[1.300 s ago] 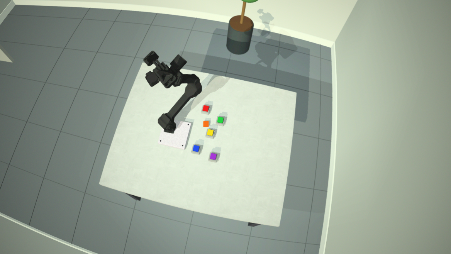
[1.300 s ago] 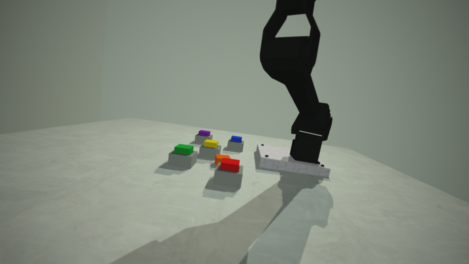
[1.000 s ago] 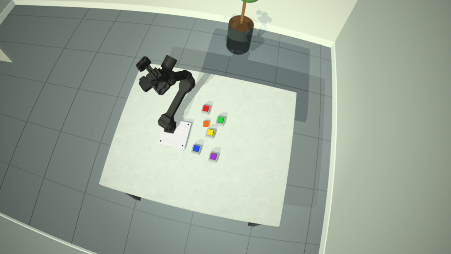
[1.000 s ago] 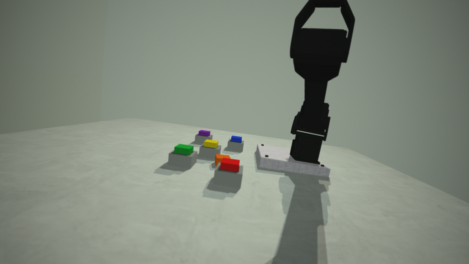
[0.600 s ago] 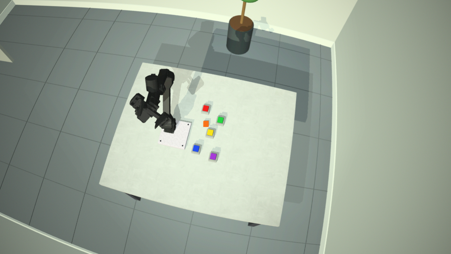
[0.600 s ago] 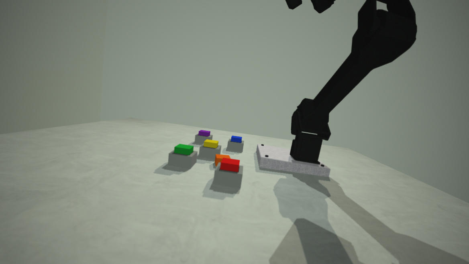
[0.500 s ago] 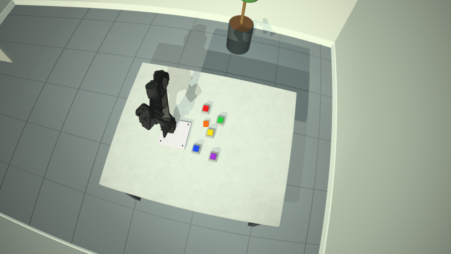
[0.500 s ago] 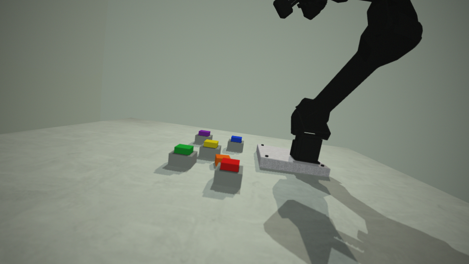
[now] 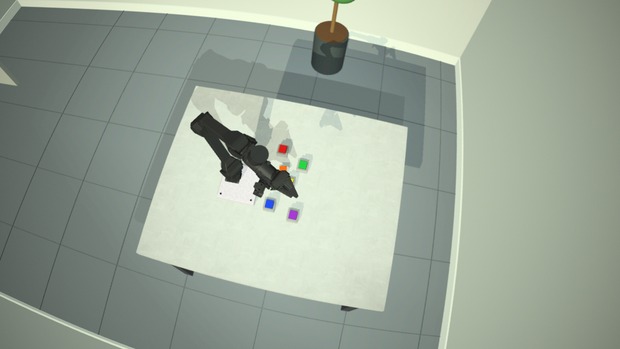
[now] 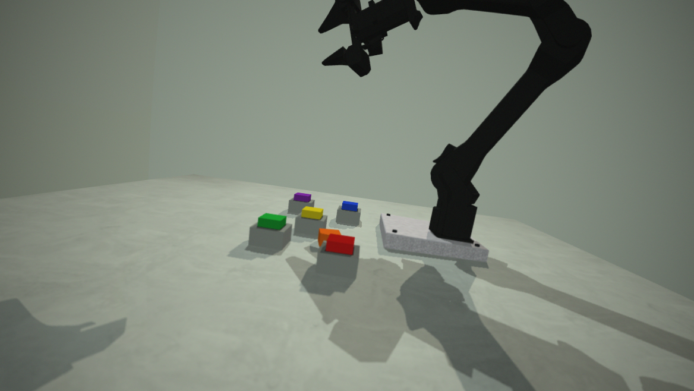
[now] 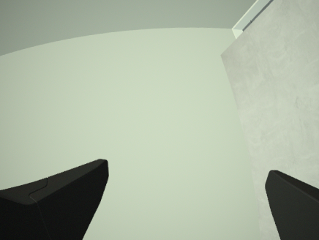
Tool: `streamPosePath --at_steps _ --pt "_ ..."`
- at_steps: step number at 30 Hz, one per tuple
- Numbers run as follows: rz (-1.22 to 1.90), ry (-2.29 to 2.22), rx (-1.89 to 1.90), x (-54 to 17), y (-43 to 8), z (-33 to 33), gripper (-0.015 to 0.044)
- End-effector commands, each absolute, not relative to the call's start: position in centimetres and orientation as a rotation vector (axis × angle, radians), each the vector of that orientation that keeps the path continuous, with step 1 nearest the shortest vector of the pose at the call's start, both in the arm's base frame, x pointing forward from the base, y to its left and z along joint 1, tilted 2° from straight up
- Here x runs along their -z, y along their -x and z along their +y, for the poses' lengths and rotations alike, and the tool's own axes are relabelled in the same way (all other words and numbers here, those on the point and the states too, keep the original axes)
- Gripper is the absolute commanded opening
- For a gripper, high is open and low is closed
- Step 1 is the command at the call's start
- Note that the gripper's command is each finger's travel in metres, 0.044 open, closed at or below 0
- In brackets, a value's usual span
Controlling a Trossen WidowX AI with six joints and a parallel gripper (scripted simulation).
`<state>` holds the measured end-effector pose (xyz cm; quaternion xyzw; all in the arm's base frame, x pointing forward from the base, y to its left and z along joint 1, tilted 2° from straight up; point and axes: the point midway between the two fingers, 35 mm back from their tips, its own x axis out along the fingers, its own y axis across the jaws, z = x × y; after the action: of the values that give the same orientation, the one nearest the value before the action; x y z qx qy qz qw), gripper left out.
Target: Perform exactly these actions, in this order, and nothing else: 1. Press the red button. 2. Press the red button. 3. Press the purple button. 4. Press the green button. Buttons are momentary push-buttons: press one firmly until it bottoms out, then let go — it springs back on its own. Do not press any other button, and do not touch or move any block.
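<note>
My gripper (image 10: 320,47) (image 11: 191,176) is open and empty, high above the table, its fingers spread wide in the wrist view. The red button (image 9: 282,149) (image 10: 340,244) sits on its grey base, raised. The green button (image 9: 302,164) (image 10: 271,221) is raised on its base, left of the red one in the exterior view. The purple button (image 9: 293,215) (image 10: 302,197) is raised on its base at the back in the exterior view. The gripper touches no button. No button shows in the wrist view.
A yellow button (image 9: 292,180) (image 10: 312,213), partly hidden by the arm in the top view, and a blue button (image 9: 269,203) (image 10: 349,206) stand between the others. An orange block (image 9: 282,168) (image 10: 328,233) lies close to the red button. The arm's base plate (image 9: 236,194) (image 10: 407,228) is beside them.
</note>
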<state>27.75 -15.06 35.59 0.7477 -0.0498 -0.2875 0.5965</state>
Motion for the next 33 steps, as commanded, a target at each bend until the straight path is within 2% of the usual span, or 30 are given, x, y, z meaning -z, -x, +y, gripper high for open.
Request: streamPosePath --at_steps 1,5,10,20,23,30,33 --pt "0.249 -1.574 0.654 -31.1 -30.7 -9.5 0.0400" --pt "0.585 -1.362 0.594 -26.8 -31.9 -3.4 0.0400" --pt "0.957 -1.031 0.465 -22.0 -30.8 4.3 0.0400" --pt "1.509 -0.203 0.091 -14.7 -21.7 15.6 0.0400" --pt "1.580 -0.031 0.013 -13.8 -19.4 16.9 0.0400" --pt "1.583 -0.025 0.010 -13.8 -19.3 16.9 0.0400" --pt "1.583 -0.025 0.010 -12.0 -19.4 17.0 0.0321"
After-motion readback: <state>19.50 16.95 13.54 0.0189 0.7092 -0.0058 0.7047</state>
